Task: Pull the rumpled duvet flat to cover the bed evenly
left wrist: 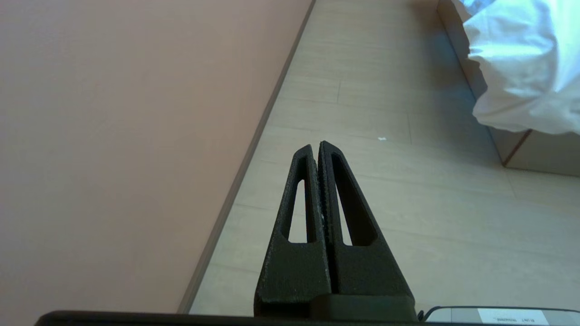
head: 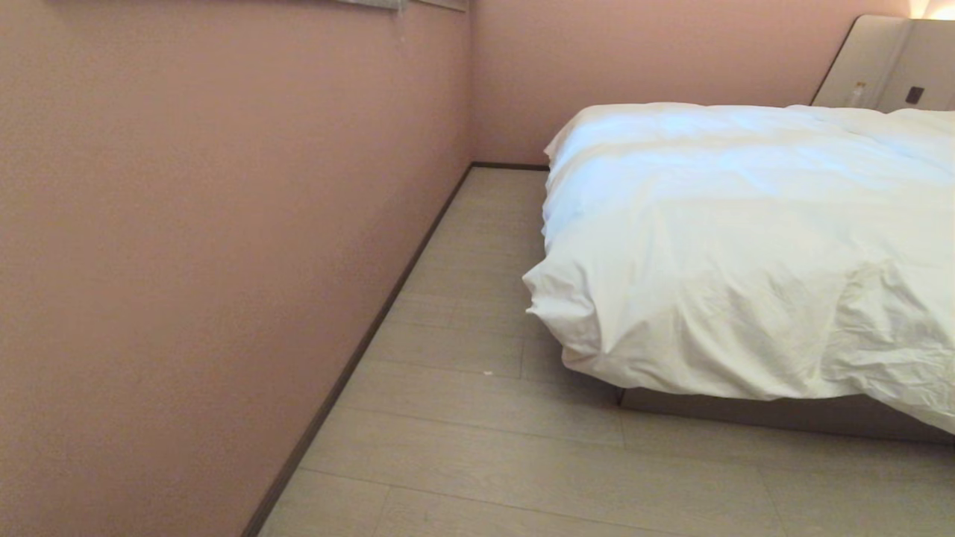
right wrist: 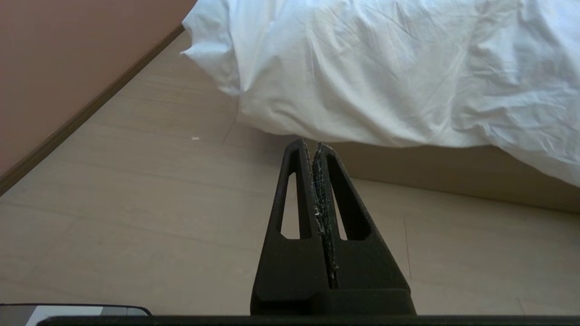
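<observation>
A strip of bare floor (head: pixel 477 313) is running between the pink wall (head: pixel 209 246) on the left and the bed (head: pixel 746 414), leaving open passage toward the far corner. The duvet (head: pixel 746 246) is bulging out past the bed's near-left corner and hanging over the base, narrowing that strip. More open floor is lying in front of the bed's foot.
</observation>
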